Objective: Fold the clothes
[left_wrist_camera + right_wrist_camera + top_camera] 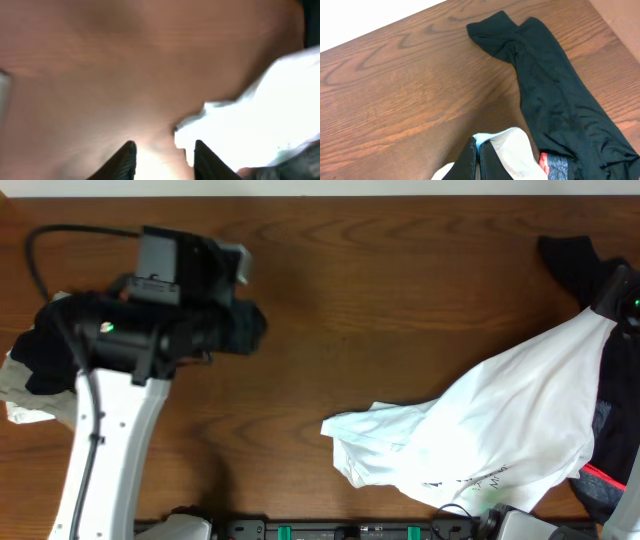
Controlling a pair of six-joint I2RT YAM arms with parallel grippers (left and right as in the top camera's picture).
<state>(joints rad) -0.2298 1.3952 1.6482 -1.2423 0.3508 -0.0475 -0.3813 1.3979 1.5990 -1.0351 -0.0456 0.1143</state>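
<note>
- My right gripper (479,161) has its fingers pressed together, clamped on a fold of the white T-shirt (500,420).
- From above, that pinch pulls the shirt up into a peak at the right edge of the table (400,280). The rest of the shirt slopes down and leftward, crumpled, onto the wood.
- Dark lettering (475,478) shows near the shirt's front edge.
- The black garment (555,110) lies just beside my right fingers, one part stretched toward the far edge. Its red trim (543,162) peeks out next to the white cloth.
- My left gripper (165,161) has its fingers apart with nothing between them, over bare wood. It is well apart from the shirt.
- A heap of dark and pale cloth (25,385) sits at the table's left edge, partly under my left arm.
</note>
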